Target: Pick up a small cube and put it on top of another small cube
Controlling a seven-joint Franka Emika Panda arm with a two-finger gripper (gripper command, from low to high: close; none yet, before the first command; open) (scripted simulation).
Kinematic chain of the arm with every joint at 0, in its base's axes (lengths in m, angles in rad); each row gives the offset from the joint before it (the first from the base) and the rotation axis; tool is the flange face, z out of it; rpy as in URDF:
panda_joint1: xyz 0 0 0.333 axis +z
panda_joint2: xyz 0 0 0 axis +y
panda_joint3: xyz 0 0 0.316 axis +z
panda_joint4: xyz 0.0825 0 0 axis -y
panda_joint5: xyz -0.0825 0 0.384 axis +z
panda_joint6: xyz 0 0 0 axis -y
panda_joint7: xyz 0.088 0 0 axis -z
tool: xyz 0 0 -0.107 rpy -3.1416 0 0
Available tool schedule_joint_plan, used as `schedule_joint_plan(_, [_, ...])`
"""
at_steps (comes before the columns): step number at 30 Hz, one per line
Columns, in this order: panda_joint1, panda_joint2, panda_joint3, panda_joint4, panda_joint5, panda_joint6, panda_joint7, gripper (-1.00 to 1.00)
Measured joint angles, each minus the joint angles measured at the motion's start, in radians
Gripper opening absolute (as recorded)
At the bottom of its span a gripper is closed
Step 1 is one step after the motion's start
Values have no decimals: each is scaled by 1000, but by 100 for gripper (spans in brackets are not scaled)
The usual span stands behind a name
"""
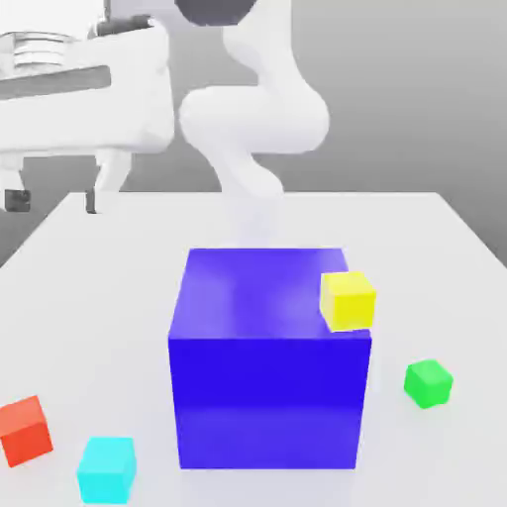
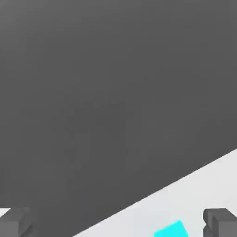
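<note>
Hanging open, the fingers [image 1: 91, 201] grip nothing.Hovering, the open fingers [image 1: 91, 201] face the table [image 1: 109, 297].

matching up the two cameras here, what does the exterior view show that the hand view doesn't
Only the exterior view shows the big blue block, yellow cube, red cube, green cube and the arm's white links. Only the hand view shows a broad dark grey area meeting the pale surface along a slanting edge. Both show the cyan cube, the pale tabletop and the gripper's open fingers.
</note>
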Motion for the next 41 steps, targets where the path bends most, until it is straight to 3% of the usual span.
schedule_joint_plan(12, [-155, 438, -86, -34, 94, 150, 71, 0])
schedule_joint_plan(16, [-210, 583, -32, -10, 164, 251, 28, 0])
schedule_joint_plan(17, [-226, 614, -13, -4, 175, 275, 19, -100])
schedule_joint_plan(24, [-230, 619, -10, -3, 177, 279, 19, -100])
schedule_joint_plan(29, [-175, 461, -63, -37, 85, 159, 73, -100])
schedule_joint_plan(33, [-69, 336, 22, -61, -23, 69, 12, -100])
schedule_joint_plan(37, [-53, 425, 62, -62, -12, 160, -30, -100])
schedule_joint_plan(38, [-56, 448, 67, -61, -5, 183, -37, 100])
schedule_joint_plan(41, [-56, 448, 68, -61, -5, 183, -37, 100])
